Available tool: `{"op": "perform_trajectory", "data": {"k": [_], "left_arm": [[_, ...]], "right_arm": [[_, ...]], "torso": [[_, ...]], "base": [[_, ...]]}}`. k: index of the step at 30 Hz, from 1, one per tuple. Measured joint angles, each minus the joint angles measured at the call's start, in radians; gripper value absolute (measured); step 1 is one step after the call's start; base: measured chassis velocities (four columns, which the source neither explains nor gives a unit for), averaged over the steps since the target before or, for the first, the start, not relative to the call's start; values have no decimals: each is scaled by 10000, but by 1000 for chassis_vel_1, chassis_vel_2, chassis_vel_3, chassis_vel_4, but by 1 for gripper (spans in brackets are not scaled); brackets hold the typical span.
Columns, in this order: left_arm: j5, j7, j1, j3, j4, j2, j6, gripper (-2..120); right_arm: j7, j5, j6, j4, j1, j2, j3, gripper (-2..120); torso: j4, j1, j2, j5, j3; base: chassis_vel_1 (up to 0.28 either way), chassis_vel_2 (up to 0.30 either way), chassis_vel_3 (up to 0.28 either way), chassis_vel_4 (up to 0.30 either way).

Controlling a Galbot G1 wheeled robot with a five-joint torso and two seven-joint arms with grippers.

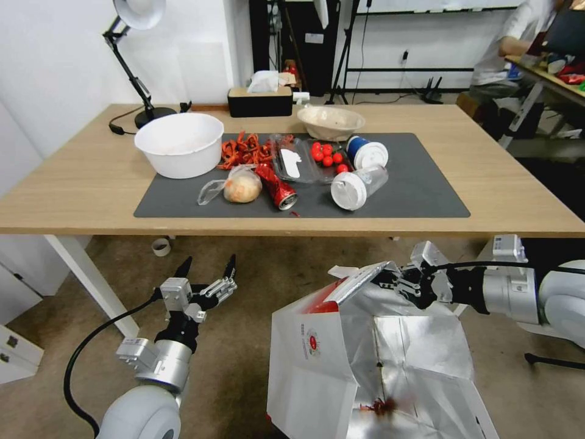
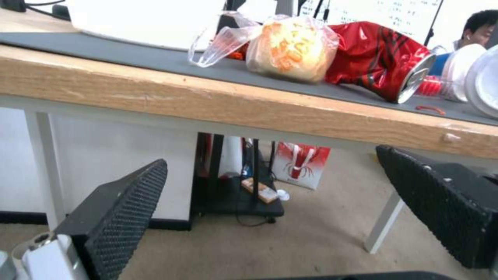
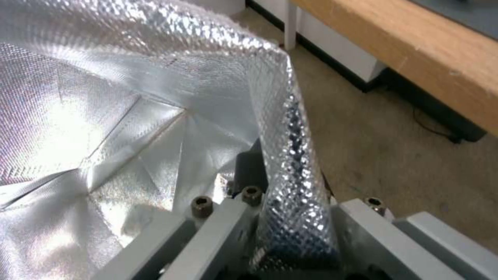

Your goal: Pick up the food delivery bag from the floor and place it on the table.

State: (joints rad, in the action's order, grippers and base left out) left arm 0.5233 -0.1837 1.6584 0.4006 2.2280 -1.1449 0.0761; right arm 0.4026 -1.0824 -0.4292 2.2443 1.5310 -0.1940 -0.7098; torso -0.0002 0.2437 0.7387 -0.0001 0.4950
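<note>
Silver foil lining catches the light inside the food delivery bag (image 1: pixel 341 366), which in the head view hangs below the bench's (image 1: pixel 91 183) front edge, over the floor (image 1: pixel 244 341). The right end effector (image 1: pixel 393 281) pinches the bag's upper rim; the white paper wall sags and creases under it. The left end effector (image 1: pixel 207 268) sits spread and empty near the bench's front left leg.

From the left wrist, two black ribbed fingers (image 2: pixel 124 202) stand wide apart beneath the wooden bench edge, lower than a crushed red can (image 2: pixel 379 70) and a bagged bread roll (image 2: pixel 293 48) on the grey mat.

From the right wrist, a fold of quilted foil (image 3: pixel 290 186) is clamped between the metal jaws. The hold is on thin rim only, so the paper may tear or slide out, and the slack body could catch the bench edge when raised.
</note>
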Motion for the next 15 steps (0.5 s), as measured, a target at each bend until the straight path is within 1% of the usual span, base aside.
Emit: {"op": "perform_trajectory", "data": {"k": [10, 13, 15], "left_arm": [[-113, 21, 113, -3, 23, -39, -7, 100], [-119, -4, 130, -1, 39, -47, -3, 100], [-119, -5, 135, 0, 45, -52, -1, 100]], "right_arm": [[-4, -4, 0, -2, 15, -10, 0, 0], [-14, -23, 0, -9, 11, 6, 0, 0], [-19, -28, 0, -8, 10, 6, 0, 0]], "torso": [[1, 168, 405, 0, 235], [1, 246, 588, 1, 344], [1, 261, 625, 1, 366]], "base": [[0, 0, 0, 0], [0, 0, 0, 0], [0, 0, 0, 0]]}}
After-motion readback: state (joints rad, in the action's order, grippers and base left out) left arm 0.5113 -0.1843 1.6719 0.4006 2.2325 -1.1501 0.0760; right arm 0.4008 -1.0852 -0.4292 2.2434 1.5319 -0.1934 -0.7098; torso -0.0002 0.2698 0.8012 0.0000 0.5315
